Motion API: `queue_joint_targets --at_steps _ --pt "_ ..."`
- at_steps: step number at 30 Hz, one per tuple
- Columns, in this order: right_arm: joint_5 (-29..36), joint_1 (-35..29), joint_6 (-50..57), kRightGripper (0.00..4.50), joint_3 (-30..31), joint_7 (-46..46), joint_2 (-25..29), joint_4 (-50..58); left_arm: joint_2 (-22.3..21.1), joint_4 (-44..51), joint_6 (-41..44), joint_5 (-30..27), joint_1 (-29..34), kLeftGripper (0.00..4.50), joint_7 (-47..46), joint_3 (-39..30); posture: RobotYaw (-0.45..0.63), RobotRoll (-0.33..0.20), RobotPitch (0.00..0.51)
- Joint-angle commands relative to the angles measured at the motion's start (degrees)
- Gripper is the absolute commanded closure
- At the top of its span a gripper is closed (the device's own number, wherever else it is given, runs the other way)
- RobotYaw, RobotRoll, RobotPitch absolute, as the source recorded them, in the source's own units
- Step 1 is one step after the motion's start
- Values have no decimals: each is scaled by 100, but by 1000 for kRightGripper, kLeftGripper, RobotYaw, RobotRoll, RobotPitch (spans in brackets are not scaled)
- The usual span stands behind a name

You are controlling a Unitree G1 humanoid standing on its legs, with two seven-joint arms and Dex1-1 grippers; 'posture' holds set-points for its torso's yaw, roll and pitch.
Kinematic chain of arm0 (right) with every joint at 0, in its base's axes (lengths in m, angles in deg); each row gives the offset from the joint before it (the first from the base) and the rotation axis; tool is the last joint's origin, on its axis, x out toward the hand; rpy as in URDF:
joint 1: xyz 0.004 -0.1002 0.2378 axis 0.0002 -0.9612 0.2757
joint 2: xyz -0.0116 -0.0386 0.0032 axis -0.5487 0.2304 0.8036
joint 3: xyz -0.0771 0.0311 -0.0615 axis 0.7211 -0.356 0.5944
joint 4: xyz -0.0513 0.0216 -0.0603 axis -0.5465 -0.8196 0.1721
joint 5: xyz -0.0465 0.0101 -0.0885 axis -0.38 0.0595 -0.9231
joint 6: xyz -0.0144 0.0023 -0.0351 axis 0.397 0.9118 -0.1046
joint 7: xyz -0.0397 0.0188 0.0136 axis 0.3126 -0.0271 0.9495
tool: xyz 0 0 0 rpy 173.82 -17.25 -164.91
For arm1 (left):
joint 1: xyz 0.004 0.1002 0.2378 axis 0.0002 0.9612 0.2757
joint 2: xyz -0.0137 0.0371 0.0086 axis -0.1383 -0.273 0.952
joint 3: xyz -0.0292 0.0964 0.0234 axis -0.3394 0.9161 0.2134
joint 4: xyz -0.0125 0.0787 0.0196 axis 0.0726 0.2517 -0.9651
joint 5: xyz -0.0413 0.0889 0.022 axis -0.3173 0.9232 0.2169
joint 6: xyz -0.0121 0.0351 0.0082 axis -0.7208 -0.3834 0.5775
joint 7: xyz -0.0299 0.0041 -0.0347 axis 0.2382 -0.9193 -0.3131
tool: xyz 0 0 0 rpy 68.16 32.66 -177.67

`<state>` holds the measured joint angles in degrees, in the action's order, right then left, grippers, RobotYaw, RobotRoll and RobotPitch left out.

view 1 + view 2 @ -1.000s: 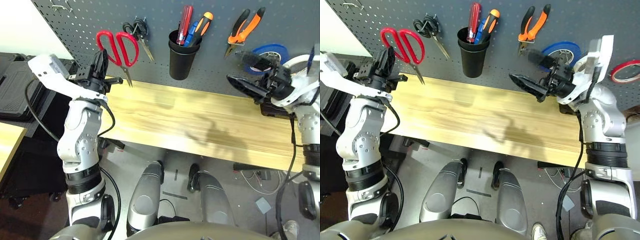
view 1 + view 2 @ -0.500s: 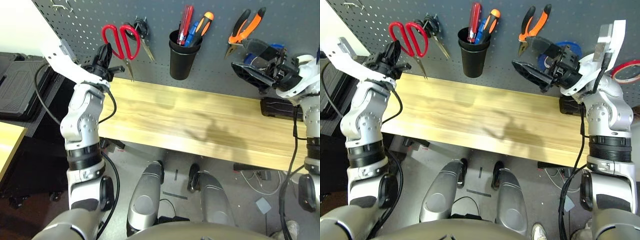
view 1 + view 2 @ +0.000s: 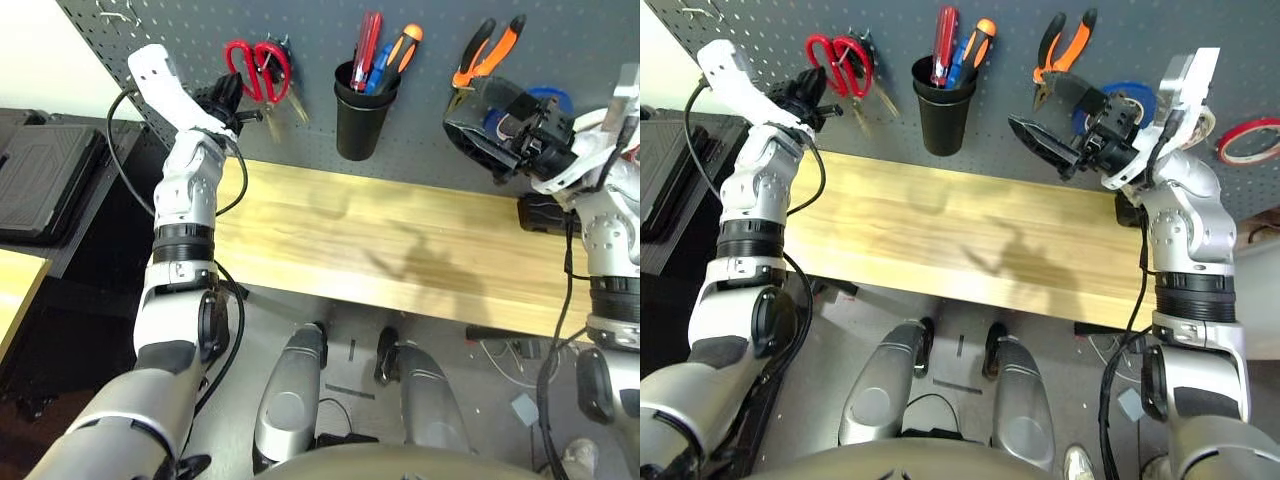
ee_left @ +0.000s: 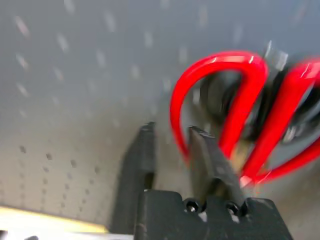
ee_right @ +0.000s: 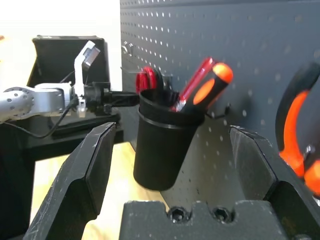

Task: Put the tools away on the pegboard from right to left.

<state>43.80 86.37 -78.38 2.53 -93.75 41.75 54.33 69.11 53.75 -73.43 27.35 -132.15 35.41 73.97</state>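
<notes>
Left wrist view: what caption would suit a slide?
Left gripper at the pegboard, its fingers beside the red-handled scissors.

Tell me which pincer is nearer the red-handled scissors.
Left. The left pincer is right beside the red-handled scissors at the pegboard; the right pincer hovers far off, by the pliers.

- Pegboard [image 3: 600,40]: dark grey, regular grid of small holes.
- Scissors [image 3: 258,70]: red handles.
- Pliers [image 3: 485,55]: orange and black.
- Cup [image 3: 358,115]: black.
- Tabletop [image 3: 400,250]: pale wood grain.
</notes>
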Motion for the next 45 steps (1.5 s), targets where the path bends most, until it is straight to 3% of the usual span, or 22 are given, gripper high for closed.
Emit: queue_joint_targets --at_steps 1,4,5,10,18,24,32,45 --pt "-273 -319 -330 0 24 264 -144 104 -94 255 -6 200 561 1324 260 195 187 0 195" --pt "-593 -542 -579 0 73 566 -271 38 -87 649 -179 246 1076 185 338 216 191 0 196" --pt "-796 -623 -681 0 69 843 -348 -23 -85 828 -238 261 1305 41 360 215 195 0 197" --pt "-1593 -1057 -1058 0 18 2038 -724 -285 -119 1524 -531 327 2298 41 533 241 199 0 197" --pt "-2293 -1469 -1586 0 -286 3868 -1348 -630 -226 1934 -930 361 3197 41 295 -74 194 0 199" --pt "-2597 -1357 -1991 0 -508 4804 -1403 -1262 -390 1741 -1274 488 3365 41 134 -286 183 0 199" --pt "-2783 -930 -2628 0 -959 5763 -975 -2565 -563 1318 -1890 444 3216 41 -42 -651 168 0 198" --pt "-2730 -601 -3362 0 -1026 6104 -683 -3648 -678 1154 -2083 490 3125 41 -292 -813 168 0 197"
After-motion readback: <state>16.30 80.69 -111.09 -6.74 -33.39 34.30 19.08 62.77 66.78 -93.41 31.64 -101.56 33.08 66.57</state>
